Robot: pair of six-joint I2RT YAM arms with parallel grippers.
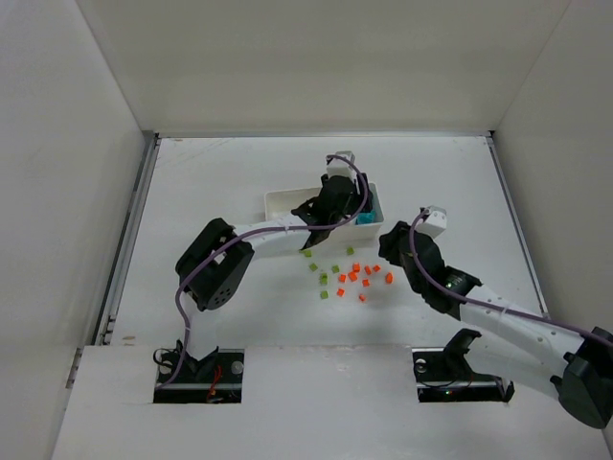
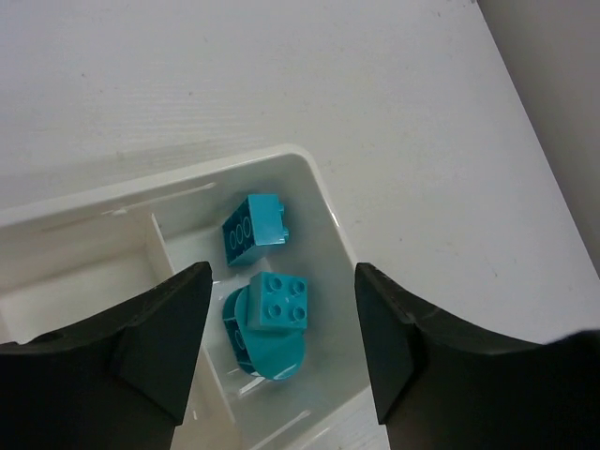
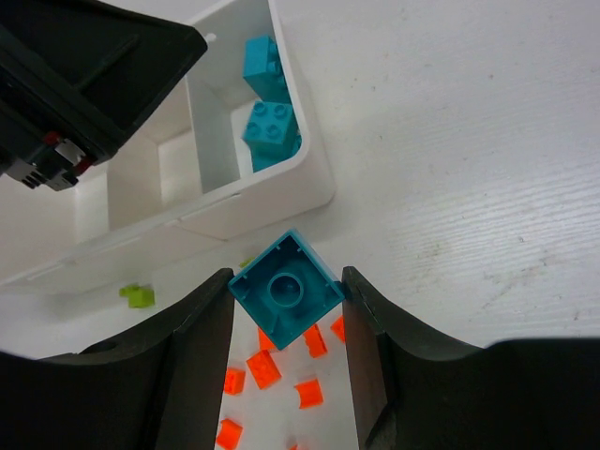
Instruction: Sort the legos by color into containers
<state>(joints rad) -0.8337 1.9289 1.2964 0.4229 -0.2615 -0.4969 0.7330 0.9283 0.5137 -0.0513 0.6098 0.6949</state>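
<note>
The white three-compartment tray (image 1: 283,201) lies at the table's middle. Its right compartment holds teal legos (image 2: 279,302), also in the right wrist view (image 3: 270,127). My left gripper (image 2: 281,342) hangs open and empty right above that compartment (image 1: 337,196). My right gripper (image 3: 287,283) is shut on a teal lego (image 3: 286,292), held corner to corner above the table just in front of the tray's right end (image 3: 272,202). In the top view the right gripper (image 1: 396,244) is to the right of the loose bricks. Orange legos (image 1: 359,274) and green legos (image 1: 325,280) lie scattered in front of the tray.
The tray's middle compartment (image 3: 173,164) looks empty; the left one is partly hidden under my left arm. A green brick (image 3: 138,296) lies by the tray's front wall. White walls close in the table on three sides.
</note>
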